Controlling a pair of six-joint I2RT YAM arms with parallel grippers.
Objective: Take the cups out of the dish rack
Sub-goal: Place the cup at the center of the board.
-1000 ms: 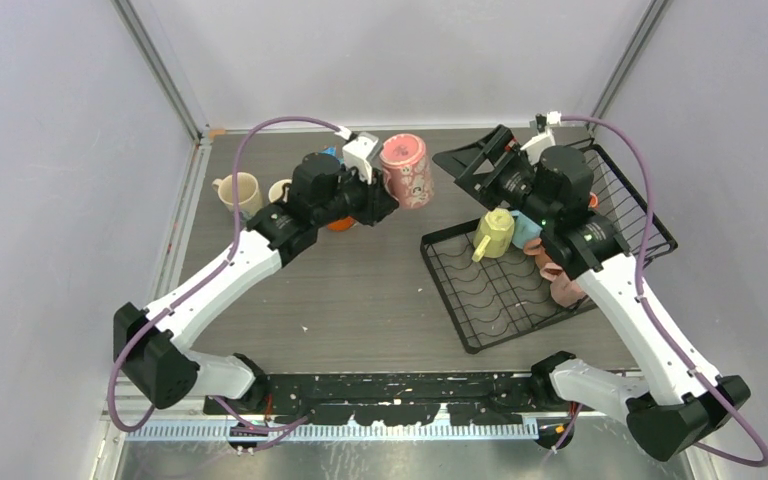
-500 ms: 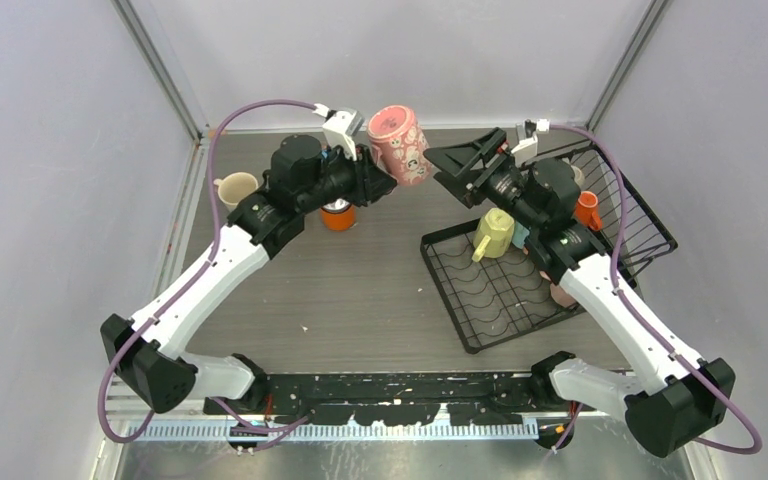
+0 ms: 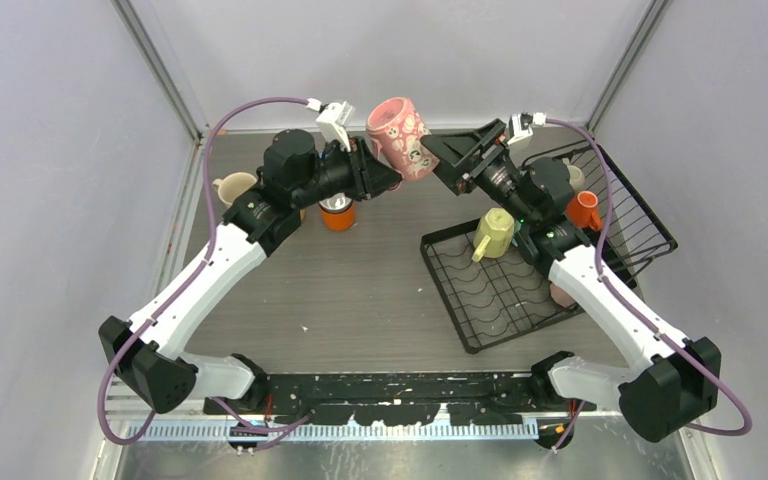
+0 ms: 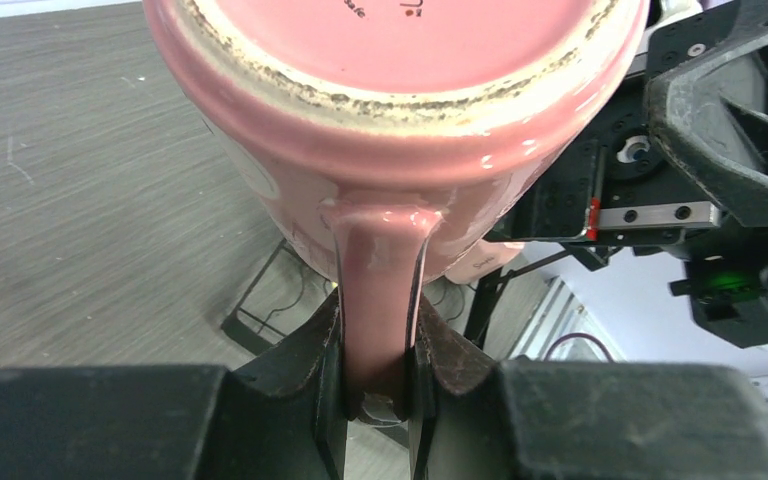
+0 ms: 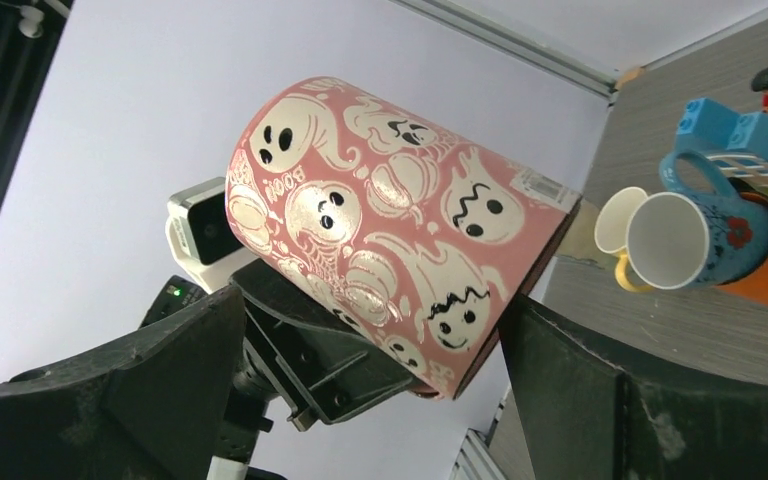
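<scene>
The top camera looks down from high at the near edge over the whole table (image 3: 360,285), while the left and right wrist cameras face each other, both close on the pink mug (image 4: 400,120) that all three views share.

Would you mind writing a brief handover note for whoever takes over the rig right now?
Left gripper: shut on the pink mug handle, held in the air.
Right gripper: open, jaws either side of that mug.
Done: cream mug and blue mug are on the table.
Left: yellow mug and others in the rack.
</scene>
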